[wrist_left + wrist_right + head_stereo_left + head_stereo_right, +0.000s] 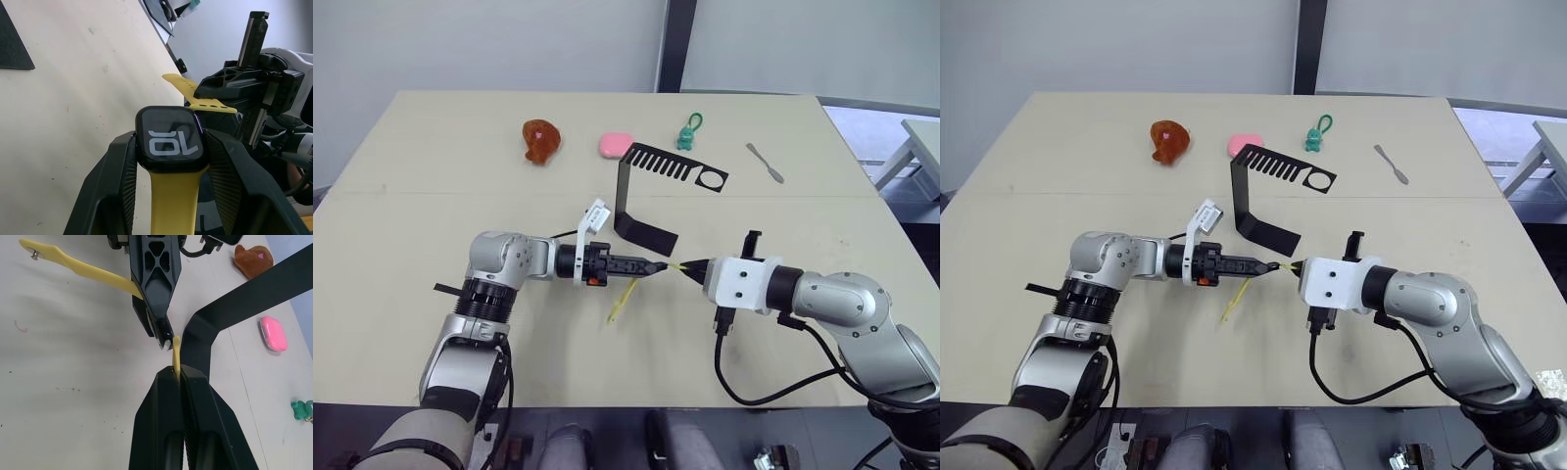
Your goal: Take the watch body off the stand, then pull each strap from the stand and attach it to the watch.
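Midair above the table (pixel 431 166), the watch body (pixel 169 142) is clamped by the left gripper (pixel 654 266), one yellow strap (pixel 625 299) hanging attached. Nearby, a second strap (pixel 175 353) is pinched by the right gripper (pixel 179 374) in front of the stand (pixel 646 196).

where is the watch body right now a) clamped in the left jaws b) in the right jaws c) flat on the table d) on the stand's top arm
a: the watch body sits clamped in the left gripper, one yellow strap already hanging from it, away from the stand.
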Robot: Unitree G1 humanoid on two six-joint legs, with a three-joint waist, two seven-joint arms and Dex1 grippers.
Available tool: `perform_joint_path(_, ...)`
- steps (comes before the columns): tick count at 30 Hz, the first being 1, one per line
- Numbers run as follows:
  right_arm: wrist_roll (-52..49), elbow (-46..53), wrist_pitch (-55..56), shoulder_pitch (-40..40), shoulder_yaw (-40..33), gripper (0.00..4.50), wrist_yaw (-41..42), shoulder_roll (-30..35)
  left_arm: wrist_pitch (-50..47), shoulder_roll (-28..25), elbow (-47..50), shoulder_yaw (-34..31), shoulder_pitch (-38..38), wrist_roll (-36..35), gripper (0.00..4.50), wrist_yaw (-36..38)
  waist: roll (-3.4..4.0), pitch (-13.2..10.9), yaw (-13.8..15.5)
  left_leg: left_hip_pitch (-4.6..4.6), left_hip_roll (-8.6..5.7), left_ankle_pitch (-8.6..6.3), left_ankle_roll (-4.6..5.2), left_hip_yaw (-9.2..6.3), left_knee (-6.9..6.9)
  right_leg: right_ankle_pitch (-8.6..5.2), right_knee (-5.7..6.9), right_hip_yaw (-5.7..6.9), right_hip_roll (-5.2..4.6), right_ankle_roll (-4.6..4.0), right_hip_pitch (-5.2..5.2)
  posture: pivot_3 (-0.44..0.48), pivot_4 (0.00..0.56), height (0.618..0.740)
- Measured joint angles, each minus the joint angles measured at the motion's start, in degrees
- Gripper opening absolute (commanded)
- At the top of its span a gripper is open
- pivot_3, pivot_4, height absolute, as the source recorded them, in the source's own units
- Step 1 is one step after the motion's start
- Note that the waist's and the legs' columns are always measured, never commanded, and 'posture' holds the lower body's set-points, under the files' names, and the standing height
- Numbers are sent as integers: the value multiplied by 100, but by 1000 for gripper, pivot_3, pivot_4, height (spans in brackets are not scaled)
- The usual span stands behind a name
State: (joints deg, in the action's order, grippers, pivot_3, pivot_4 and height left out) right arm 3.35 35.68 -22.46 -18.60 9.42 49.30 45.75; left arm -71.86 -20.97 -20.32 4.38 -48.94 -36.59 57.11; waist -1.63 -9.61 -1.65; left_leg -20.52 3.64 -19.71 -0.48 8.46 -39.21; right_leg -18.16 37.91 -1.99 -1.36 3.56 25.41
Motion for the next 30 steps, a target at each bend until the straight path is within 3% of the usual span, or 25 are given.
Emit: perform_joint_path(30, 5, 0, -6, 0, 0, 0, 0, 4, -82, 20, -55, -53, -34, -16, 1592, 0, 0, 0, 1, 0, 0, 0, 0, 0, 0, 0, 0, 0, 0, 0, 0, 0, 150, 740)
